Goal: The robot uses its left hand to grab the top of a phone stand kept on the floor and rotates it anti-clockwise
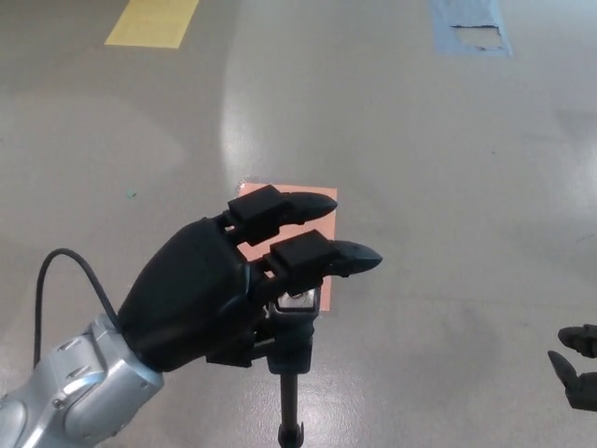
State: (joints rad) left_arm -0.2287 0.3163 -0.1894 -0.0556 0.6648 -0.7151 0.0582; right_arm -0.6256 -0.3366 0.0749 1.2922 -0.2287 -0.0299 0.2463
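Observation:
The phone stand (pixel 293 338) is a thin black pole on the floor with a black block and a small silver fitting at its top. It sits low in the middle of the head view. My left hand (pixel 215 299) hovers over that top, coming in from the lower left. Its two fingers (pixel 326 255) stretch straight out above the stand and the thumb lies to the left of the block, so the hand is open and not closed on it. Only the edge of my right hand (pixel 578 369) shows at the far right, away from the stand.
An orange sheet (pixel 317 200) lies flat on the grey floor just behind the stand. A yellow patch (pixel 154 21) marks the far left floor and a blue patch (pixel 471 26) the far right. A black cable (pixel 70 280) loops off my left forearm.

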